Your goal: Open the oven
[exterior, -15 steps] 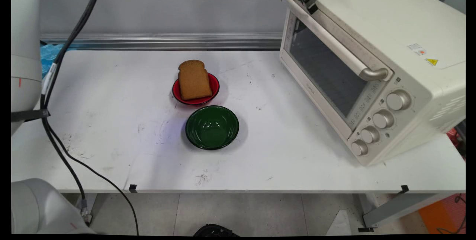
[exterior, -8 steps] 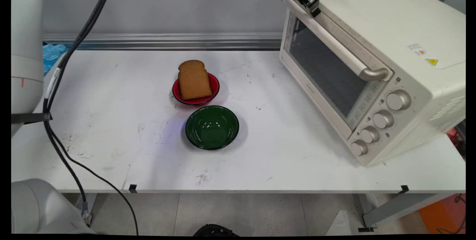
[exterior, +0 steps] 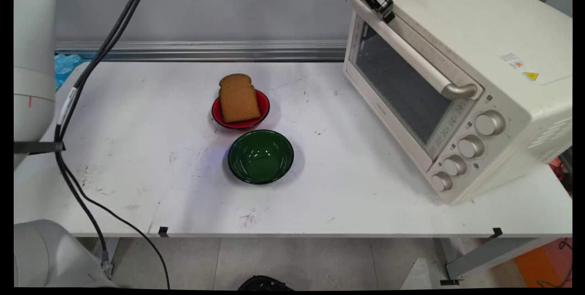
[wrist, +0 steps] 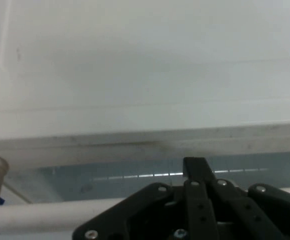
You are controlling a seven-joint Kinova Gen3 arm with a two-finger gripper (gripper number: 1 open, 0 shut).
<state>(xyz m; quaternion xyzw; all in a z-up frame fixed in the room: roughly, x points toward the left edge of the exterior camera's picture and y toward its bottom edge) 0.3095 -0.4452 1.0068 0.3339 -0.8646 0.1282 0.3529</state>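
Claw (exterior: 384, 9) at oven handle (exterior: 411, 52); bowls apart.

A scuffed white desk (exterior: 137, 171) stands before a plain grey wall (exterior: 205, 7), with an aluminium rail (exterior: 201, 50) running along its far edge. Pale floor tiles (exterior: 297, 263) show below the near edge, and something orange (exterior: 544, 258) lies at the right.

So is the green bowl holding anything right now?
No, the green bowl is empty; the bread lies on the red plate behind it.
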